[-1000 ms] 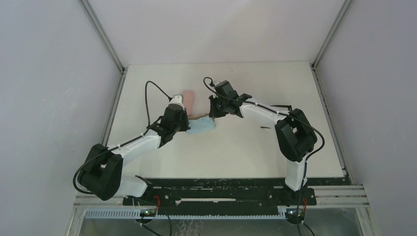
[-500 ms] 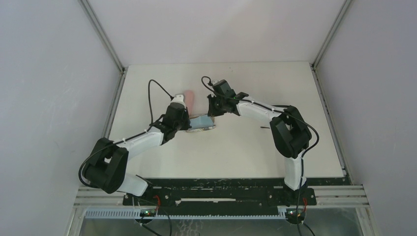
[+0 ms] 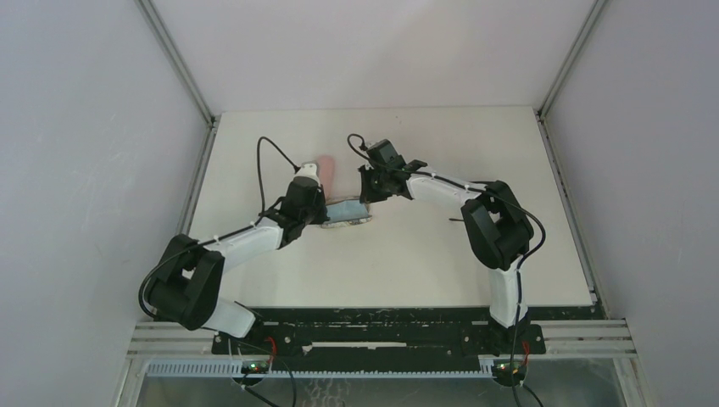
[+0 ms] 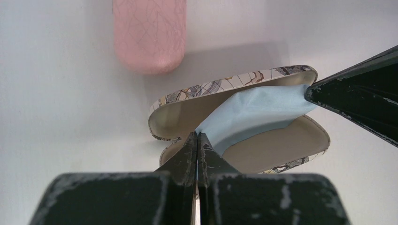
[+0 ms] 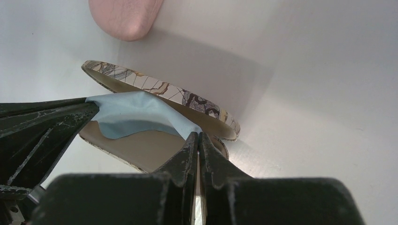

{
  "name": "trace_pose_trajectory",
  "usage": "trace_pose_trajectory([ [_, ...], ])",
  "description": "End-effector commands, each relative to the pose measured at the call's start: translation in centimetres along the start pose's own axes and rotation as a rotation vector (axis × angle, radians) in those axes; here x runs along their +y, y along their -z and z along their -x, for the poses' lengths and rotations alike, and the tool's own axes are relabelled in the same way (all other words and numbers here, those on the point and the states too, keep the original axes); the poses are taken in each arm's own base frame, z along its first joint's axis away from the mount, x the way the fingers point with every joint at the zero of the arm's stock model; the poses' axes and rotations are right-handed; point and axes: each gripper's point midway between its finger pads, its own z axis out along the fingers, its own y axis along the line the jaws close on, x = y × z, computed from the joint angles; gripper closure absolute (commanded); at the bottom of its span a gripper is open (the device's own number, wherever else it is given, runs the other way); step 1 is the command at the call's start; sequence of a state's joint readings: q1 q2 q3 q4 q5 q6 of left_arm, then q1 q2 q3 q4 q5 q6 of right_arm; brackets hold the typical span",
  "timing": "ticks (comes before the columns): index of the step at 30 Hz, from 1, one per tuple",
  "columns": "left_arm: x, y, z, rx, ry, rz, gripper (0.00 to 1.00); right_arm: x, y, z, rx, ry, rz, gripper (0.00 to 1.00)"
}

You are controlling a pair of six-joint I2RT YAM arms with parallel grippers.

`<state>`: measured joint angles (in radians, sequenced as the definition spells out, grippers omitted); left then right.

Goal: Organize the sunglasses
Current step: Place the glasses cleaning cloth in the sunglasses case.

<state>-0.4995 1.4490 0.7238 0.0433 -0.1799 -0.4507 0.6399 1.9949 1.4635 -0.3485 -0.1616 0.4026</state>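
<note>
From above, the left gripper (image 3: pixel 322 212) and right gripper (image 3: pixel 365 197) meet over the table (image 3: pixel 407 263). Each pinches one end of a light-blue cloth (image 3: pixel 343 212) above an open patterned case (image 3: pixel 360 222). A pink case (image 3: pixel 325 166) lies just behind. The sunglasses (image 3: pixel 455 220) show only as a thin dark sliver by the right arm's elbow, well apart from both cases.

Left wrist: the left gripper (image 4: pixel 197 137) is clamped on the cloth's near corner. The cloth (image 4: pixel 253 110) spans the gap between the case's lid and base.

Right wrist: the right gripper (image 5: pixel 197 136) is closed tight on the cloth's opposite corner at the case's rim.
</note>
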Motion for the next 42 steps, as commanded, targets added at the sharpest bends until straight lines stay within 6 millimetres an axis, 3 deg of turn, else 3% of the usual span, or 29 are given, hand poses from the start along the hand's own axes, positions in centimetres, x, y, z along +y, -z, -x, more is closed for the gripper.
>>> trace_pose_trajectory([
  [1, -1.0, -0.2, 3.5, -0.09, -0.008, -0.019, 1.0, 0.6, 0.6, 2.5, -0.064, 0.02, 0.017, 1.0],
  [42, -0.1, -0.8, 4.3, -0.103, -0.029, 0.048, 0.95, 0.3, 0.4, 3.3, -0.082, 0.006, -0.005, 1.0],
])
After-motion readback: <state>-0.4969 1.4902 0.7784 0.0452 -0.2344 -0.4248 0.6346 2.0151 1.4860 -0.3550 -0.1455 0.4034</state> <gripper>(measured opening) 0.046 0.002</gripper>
